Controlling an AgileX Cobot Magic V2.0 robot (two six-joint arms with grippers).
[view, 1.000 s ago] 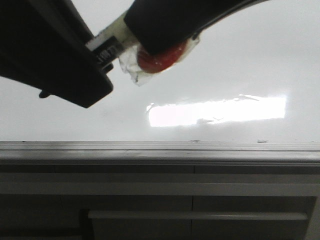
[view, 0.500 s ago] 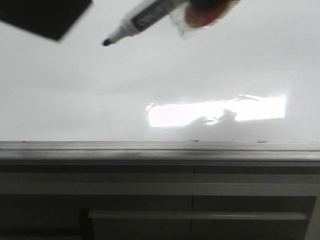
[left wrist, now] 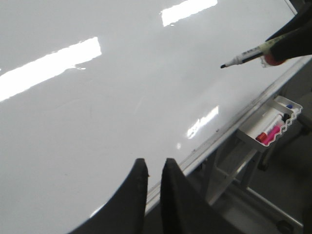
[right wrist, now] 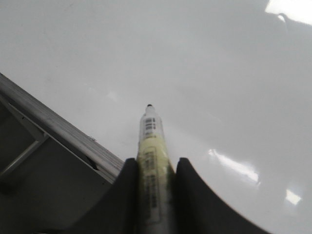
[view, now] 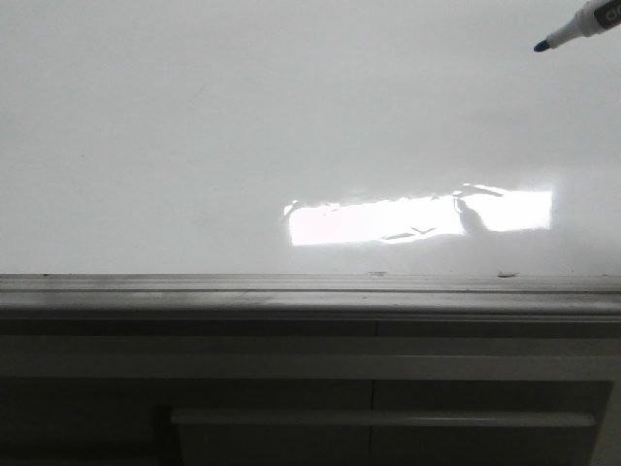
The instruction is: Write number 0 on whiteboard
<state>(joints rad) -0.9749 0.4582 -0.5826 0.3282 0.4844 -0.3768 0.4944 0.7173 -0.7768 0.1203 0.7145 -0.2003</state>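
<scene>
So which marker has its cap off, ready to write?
The marker clamped in the right gripper, bare dark tip showing. The tray markers sit unused beside the whiteboard.

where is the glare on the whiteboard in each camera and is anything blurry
Front view: one bright rectangular glare patch low on the whiteboard, near its rail; the marker tip looks sharp. Left wrist view: several glare bars across the board, the left hand dark and soft. Right wrist view: glare at one corner and small spots; the right hand is slightly out of focus.
</scene>
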